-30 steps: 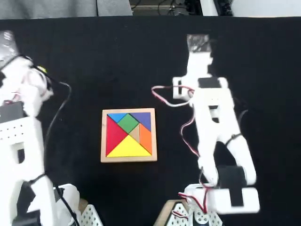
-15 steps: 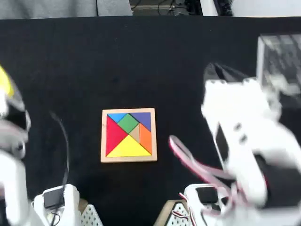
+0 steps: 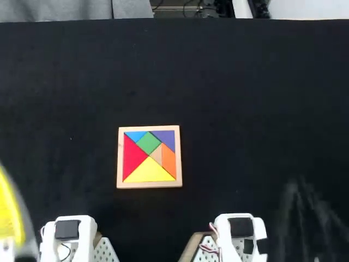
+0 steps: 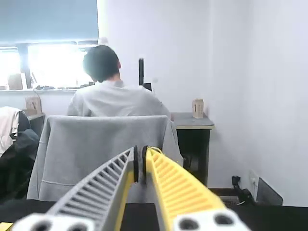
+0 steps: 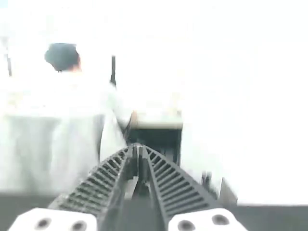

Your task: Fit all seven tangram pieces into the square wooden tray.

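Note:
The square wooden tray (image 3: 120,158) lies in the middle of the black table, holding all the coloured tangram pieces: a red triangle (image 3: 132,157), a yellow triangle (image 3: 148,171), a green square (image 3: 149,142), blue, purple, orange and tan pieces. Both arms are pulled back to the near edge. My left gripper (image 4: 140,158), grey and yellow, is shut and raised toward the room. My right gripper (image 5: 138,155), black, is shut with nothing in it and also raised. A yellow blur of the left arm (image 3: 10,215) shows at the near left corner.
Two arm bases (image 3: 68,232) (image 3: 239,229) stand at the table's near edge. A faint blur (image 3: 302,218) hangs over the near right part of the table. A chair with a grey cover (image 4: 103,154) stands beyond the table's far edge.
Both arms have swung up and back off the table toward the near edge. The tray and its pieces have not moved.

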